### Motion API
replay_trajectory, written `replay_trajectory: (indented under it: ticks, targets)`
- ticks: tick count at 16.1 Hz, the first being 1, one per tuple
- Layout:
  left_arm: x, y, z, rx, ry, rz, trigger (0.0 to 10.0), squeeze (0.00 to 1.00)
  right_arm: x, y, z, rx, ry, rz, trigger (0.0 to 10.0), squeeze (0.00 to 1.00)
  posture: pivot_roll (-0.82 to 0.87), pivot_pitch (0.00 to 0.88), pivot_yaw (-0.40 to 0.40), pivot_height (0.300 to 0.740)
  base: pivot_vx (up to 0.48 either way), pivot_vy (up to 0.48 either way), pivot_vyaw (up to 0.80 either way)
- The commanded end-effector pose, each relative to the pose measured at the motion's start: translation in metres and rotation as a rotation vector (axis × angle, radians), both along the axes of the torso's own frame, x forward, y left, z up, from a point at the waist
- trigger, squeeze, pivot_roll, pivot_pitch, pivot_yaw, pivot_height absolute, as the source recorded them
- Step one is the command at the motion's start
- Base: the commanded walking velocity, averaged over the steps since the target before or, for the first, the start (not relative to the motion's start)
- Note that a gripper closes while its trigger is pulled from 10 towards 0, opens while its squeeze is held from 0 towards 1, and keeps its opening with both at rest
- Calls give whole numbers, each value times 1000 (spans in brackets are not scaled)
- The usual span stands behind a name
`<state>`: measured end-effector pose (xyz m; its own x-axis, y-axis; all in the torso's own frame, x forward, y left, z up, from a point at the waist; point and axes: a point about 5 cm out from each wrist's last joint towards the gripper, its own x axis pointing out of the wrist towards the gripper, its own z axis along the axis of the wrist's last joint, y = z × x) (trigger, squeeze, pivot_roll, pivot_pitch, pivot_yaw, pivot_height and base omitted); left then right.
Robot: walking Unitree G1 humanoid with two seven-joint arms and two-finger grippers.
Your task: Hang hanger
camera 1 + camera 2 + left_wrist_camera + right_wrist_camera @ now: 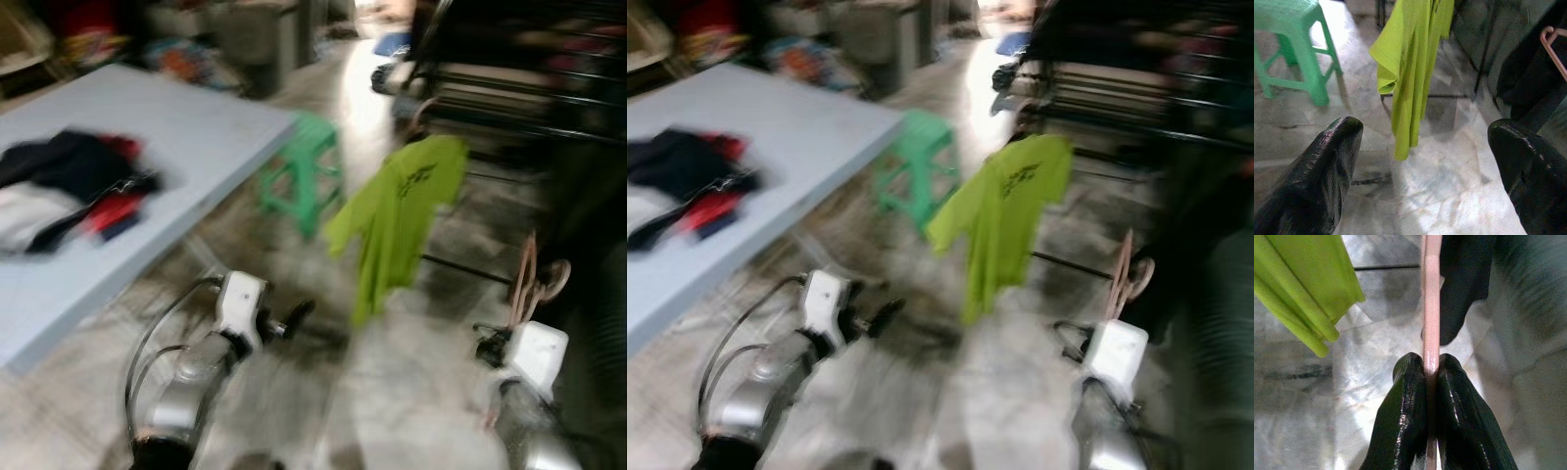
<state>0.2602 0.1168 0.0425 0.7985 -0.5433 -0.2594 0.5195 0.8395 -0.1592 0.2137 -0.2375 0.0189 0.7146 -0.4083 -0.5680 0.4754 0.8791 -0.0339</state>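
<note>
right end effector (1431,374) clamped on the pink hanger (1430,298), held upright low at the robot's right, likely for carrying to the dark rack (529,88) beyond the green shirt (397,211); left end effector (1425,156) apart, empty.

A home laundry spot: clothes heaped (69,186) on a table (186,127), shirt (402,211) hanging, plastic stool (302,176).

open floor (392,392) ahead, green stool (302,176) left, hanging green shirt (402,211) centre, dark rack (529,78) right
</note>
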Motion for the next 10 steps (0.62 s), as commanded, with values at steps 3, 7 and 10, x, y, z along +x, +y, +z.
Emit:
replay_trajectory:
  ticks: [3,7,10]
  targets:
    - [4,-4,5,5,-18,-25,10000,0,2,-7,-1,6,18,-18,10000,0,-78,0,54,740,326,352,-785]
    - [5,-5,6,11,-33,-37,10000,0,10,0,1,19,23,56,10000,0,-75,0,55,740,327,352,-114]
    - [3,-9,5,14,-31,-55,10000,0,15,4,0,4,35,133,10000,0,-75,0,56,740,460,0,0]
